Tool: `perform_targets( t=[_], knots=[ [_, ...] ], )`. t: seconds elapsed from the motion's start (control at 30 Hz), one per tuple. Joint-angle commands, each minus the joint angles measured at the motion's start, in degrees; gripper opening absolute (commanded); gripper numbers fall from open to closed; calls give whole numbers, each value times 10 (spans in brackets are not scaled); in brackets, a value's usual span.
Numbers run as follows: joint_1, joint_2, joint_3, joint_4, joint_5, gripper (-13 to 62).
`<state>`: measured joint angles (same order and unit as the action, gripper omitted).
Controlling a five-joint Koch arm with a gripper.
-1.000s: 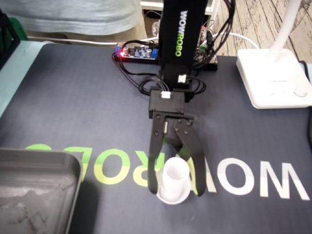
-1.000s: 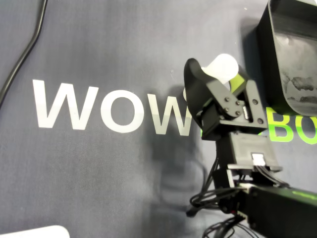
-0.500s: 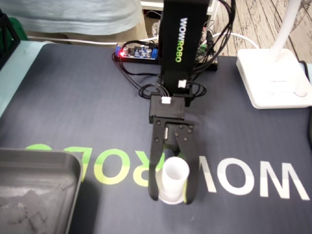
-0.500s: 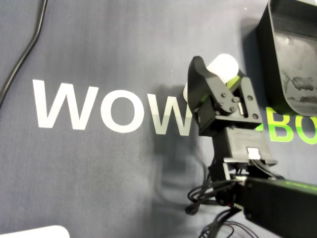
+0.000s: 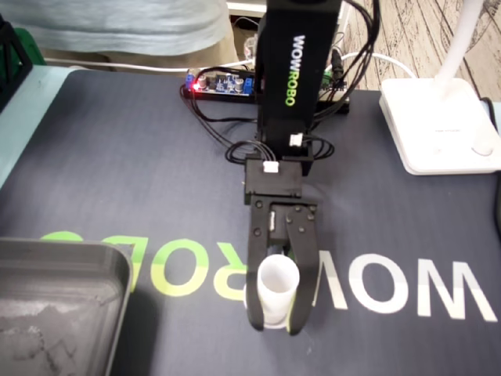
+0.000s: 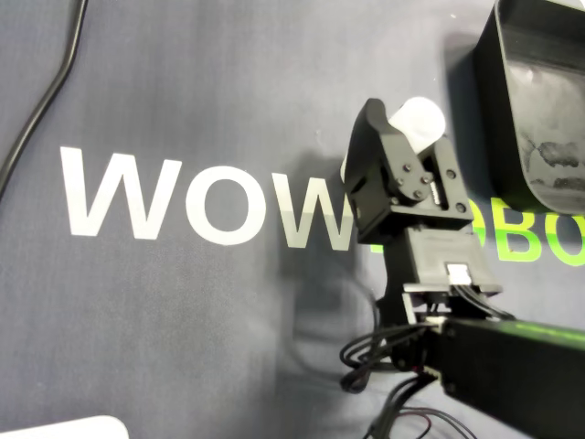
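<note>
From my remote station, the biggest thing on screen is the dark mat (image 5: 117, 157) with its WOWROBO lettering. It covers nearly all of the counter (image 5: 19, 102), whose pale teal edge shows only at the left of the fixed view.

Next in size is the grey tray (image 5: 117, 270), which fills the lower left corner of that view. In the overhead view it sits in the upper right.

The black arm (image 5: 291, 70) comes down from the top centre of the fixed view and reaches toward the bottom of the frame. In the overhead view it rises from the lower right.

A white lamp base (image 5: 434, 125) rests at the upper right of the fixed view, well apart from the work.

The hand (image 5: 276, 323) is low in the centre of the fixed view, fingers pointing down the frame. I read it as only around the white cup (image 5: 278, 283), with one black finger on each side but not gripping it.

The cup stands upright inside another white cup on the mat, on the lettering where the green letters give way to the white ones. In the overhead view, the cup's top (image 6: 422, 119) pokes out beyond the fingers, just left of the tray and not touching it.

Smallest is the circuit board (image 5: 223, 82) behind the arm at top centre, with a red light glowing at its left end.
</note>
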<state>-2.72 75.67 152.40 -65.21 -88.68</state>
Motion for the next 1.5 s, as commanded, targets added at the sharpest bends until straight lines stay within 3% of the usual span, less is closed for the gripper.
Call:
perform_targets(
  t=[0.0,0.2,0.53,0.7,0.83,1.1,1.47],
  knots=[
    [-5,4,-17,-46,6,34],
    [-5,41,-18,-24,6,34],
    [-1,206,-51,153,11,34],
    [17,301,-111,315,86,34],
    [48,355,-217,516,226,35],
    [144,328,-374,691,440,34],
    [277,120,-650,781,838,34]
  ],
)
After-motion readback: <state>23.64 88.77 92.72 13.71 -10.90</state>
